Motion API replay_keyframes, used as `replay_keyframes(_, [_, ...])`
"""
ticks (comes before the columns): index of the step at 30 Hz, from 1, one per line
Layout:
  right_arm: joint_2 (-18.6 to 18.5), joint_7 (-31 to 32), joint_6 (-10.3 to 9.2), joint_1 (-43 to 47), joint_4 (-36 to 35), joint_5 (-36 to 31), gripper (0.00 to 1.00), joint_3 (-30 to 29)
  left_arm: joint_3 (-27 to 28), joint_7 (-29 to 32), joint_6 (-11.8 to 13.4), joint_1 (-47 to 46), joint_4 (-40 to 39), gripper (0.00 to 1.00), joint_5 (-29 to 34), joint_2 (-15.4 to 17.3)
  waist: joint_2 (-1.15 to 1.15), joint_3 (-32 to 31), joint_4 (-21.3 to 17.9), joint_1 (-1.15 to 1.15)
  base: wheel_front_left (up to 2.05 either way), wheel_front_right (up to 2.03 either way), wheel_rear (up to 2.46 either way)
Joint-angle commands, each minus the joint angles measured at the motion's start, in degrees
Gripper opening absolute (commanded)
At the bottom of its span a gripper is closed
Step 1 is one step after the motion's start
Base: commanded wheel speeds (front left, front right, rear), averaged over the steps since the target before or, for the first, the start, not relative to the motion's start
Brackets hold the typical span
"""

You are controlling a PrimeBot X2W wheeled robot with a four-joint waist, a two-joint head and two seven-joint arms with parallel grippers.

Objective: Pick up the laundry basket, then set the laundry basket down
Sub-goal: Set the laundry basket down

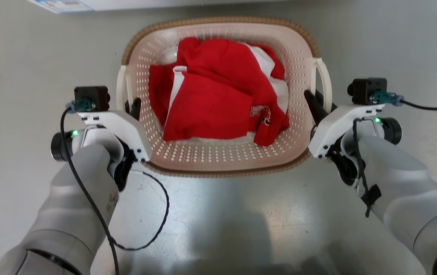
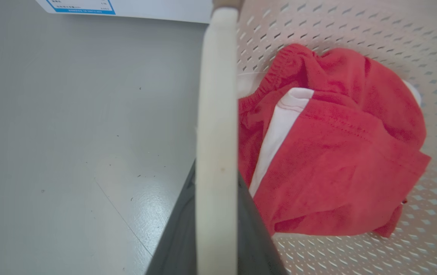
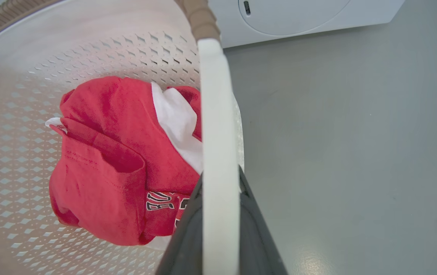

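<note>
**Arm pose.** Both pale forearms enter the head view at 7 and 5 o'clock and converge on the basket (image 1: pixel 218 171). The basket lies at 12 o'clock over the grey floor (image 1: pixel 31 57). The left gripper (image 1: pixel 133 109) stands at the basket's 9 o'clock side and the right gripper (image 1: pixel 315 104) at its 3 o'clock side. Each gripper is clenched on one white loop handle: left handle (image 1: pixel 120 86), right handle (image 1: pixel 326 82).

**View differences.** Each wrist view shows its grip closely. The handle bar runs up between two dark fingers (image 2: pixel 178 236), one on each side, touching it. The right wrist view adds a white washer (image 3: pixel 298 17) at 1 o'clock and black-and-white lettering on the cloth (image 3: pixel 127 152). The left wrist view shows a blue-edged label (image 2: pixel 81 7) at 11 o'clock. Whether the basket rests on the floor or hangs above it cannot be told.

**Count.** One basket, two handles, two grippers, and one red-and-white bundle of cloth inside the basket.
</note>
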Motion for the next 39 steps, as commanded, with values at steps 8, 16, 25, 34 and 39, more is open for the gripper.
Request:
replay_keyframes(8, [-0.1,-1.2,0.46,-0.4,-1.3,-1.5,0.0,-0.5,4.3,-0.8,2.0,-2.1,-4.7,0.0,2.0,3.2,0.0,3.6,0.3,0.0,0.0,0.0,0.0])
replay_keyframes(16, [-0.3,-1.2,0.46,-1.7,-2.6,-5.2,0.0,-4.7,8.3,-0.9,2.6,-2.2,-7.7,0.0,5.3,3.7,0.0,6.0,0.2,0.0,0.0,0.0,0.0])
replay_keyframes(25, [-0.3,-1.2,0.46,-2.1,-3.4,-8.8,0.0,-8.9,12.4,-0.9,2.2,-2.9,-8.4,0.0,8.3,3.5,0.0,7.9,0.0,0.0,0.0,0.0,0.0])
replay_keyframes(34, [0.0,-1.2,0.46,-2.2,-3.2,-10.7,0.0,-10.7,15.0,-0.9,1.4,-3.5,-7.6,0.0,11.0,2.9,0.0,9.0,0.1,0.0,0.0,0.0,0.0])
replay_keyframes(39, [0.4,-1.2,0.46,-2.2,-2.5,-10.7,0.0,-10.8,16.1,-0.9,1.0,-4.2,-6.8,0.0,12.2,2.5,0.0,9.5,0.2,0.0,0.0,0.0,0.0])
